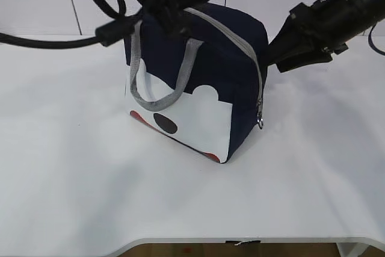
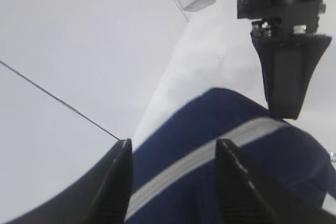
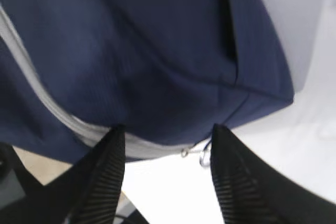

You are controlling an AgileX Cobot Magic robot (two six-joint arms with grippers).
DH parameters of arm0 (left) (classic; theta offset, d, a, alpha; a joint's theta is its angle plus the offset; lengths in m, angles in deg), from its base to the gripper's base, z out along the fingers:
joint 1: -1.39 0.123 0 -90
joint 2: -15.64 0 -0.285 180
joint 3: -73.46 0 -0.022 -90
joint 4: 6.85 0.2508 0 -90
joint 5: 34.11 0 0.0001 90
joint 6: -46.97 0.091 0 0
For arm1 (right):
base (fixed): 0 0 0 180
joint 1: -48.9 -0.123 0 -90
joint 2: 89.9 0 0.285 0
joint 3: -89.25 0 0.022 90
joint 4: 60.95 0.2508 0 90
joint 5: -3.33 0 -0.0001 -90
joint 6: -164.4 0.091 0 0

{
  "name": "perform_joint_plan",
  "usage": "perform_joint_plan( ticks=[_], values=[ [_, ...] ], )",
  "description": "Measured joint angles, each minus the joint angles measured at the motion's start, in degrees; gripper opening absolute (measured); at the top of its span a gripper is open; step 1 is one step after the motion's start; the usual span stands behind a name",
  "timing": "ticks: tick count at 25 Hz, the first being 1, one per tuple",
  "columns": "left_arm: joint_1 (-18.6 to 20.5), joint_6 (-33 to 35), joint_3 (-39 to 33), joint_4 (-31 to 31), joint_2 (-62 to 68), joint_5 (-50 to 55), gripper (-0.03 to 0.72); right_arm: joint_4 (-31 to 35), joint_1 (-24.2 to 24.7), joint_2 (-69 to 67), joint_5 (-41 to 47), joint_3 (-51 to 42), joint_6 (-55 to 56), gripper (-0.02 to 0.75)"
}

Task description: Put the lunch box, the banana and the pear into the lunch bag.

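Observation:
The navy lunch bag (image 1: 204, 82) stands tilted on the white table (image 1: 72, 179). Its grey zipper (image 1: 240, 43) runs closed over the top and down the right side to the ring pull (image 1: 260, 123). My left gripper (image 1: 173, 19) is open just above the bag's top; in the left wrist view (image 2: 173, 145) the zipper (image 2: 199, 158) passes between its jaws. My right gripper (image 1: 275, 58) is open at the bag's far right side; in the right wrist view (image 3: 168, 129) it faces the navy fabric (image 3: 157, 51) and the ring pull (image 3: 205, 157). The lunch box, banana and pear are out of view.
A grey strap handle (image 1: 162, 88) hangs down the bag's white front panel. The table's front edge (image 1: 240, 242) runs along the bottom. A tiled wall (image 1: 36, 10) stands behind. The right gripper also shows in the left wrist view (image 2: 283, 77), at the bag's right side.

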Motion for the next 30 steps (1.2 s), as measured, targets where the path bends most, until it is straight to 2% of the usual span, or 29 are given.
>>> perform_joint_plan(
  ticks=[5, 11, 18, 23, 30],
  values=[
    [1.75, 0.0, 0.0, -6.19, -4.36, -1.34, 0.39, 1.03, 3.41, 3.18, 0.0, 1.54, 1.17, 0.42],
    [6.71, 0.0, 0.0, -12.32, -9.19, -1.59, 0.392, 1.53, 6.21, 9.03, 0.25, 1.66, 1.4, 0.405],
    [14.12, 0.0, 0.0, -13.13, -12.97, 5.6, 0.382, 0.93, 6.34, 13.62, -1.32, 1.66, 1.4, 0.403],
    [18.4, -2.67, -1.59, -8.75, -16.0, 11.56, 0.377, -0.22, 6.34, 16.98, -2.25, 1.66, 1.52, 0.384],
    [22.14, -18.95, -6.37, 4.85, -20.99, 19.99, 0.376, -4.18, 6.34, 20.8, -2.25, 1.66, 6.41, 0.375]
  ],
)
